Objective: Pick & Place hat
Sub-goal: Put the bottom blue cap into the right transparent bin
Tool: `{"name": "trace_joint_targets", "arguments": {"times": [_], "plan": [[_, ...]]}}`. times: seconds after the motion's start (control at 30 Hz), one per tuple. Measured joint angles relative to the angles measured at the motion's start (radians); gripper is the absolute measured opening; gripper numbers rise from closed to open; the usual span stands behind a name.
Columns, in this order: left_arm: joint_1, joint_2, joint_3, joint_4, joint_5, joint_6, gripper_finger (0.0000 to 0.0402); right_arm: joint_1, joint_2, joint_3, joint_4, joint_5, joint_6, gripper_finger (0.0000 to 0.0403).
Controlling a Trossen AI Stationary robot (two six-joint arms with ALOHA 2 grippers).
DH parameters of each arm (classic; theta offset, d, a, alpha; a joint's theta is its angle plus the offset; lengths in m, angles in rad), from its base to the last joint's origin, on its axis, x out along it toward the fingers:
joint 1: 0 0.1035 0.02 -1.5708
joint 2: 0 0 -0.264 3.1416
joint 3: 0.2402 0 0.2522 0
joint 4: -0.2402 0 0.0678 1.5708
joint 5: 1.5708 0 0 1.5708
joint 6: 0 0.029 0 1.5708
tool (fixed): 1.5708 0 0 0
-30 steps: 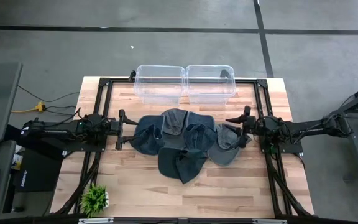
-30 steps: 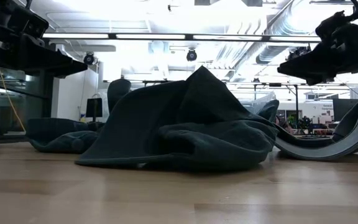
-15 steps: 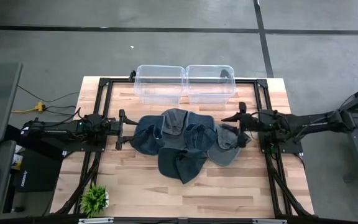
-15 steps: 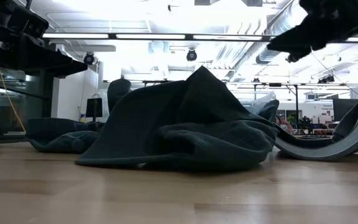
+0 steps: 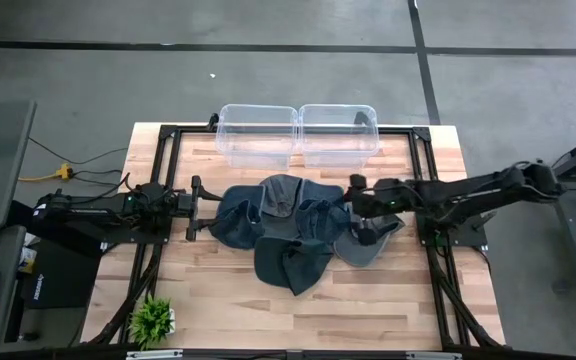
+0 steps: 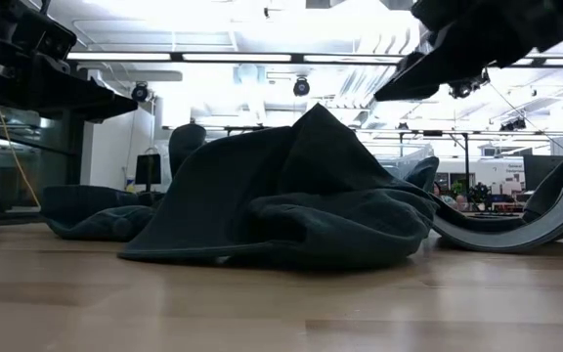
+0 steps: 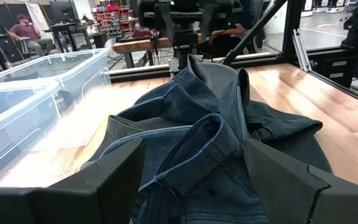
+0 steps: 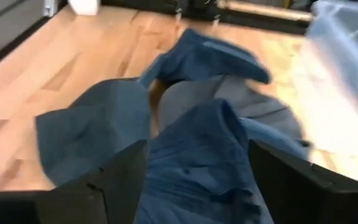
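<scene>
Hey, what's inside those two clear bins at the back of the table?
Both clear bins look empty from above; only the wood table shows through their bottoms. No hat is in them yet. The hats lie piled in front, the lower ones partly covered.

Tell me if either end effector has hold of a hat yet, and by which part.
Nothing is held. The right end effector hangs open above the pile of dark blue denim hats; the left end effector waits open at the pile's left edge.
</scene>
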State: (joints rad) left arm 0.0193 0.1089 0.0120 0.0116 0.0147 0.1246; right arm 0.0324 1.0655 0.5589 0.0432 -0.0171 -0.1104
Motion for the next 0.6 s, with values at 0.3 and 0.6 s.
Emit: {"name": "trace_joint_targets", "arguments": {"times": [0.3,0.6], "plan": [[0.0,0.0,0.0,0.0,0.0,0.0,0.0273,0.097,0.191,0.115,-0.005,-0.02,-0.001,0.028],[0.0,0.0,0.0,0.0,0.0,0.0,0.0273,0.182,0.309,0.184,0.004,0.03,0.039,0.0278]]}}
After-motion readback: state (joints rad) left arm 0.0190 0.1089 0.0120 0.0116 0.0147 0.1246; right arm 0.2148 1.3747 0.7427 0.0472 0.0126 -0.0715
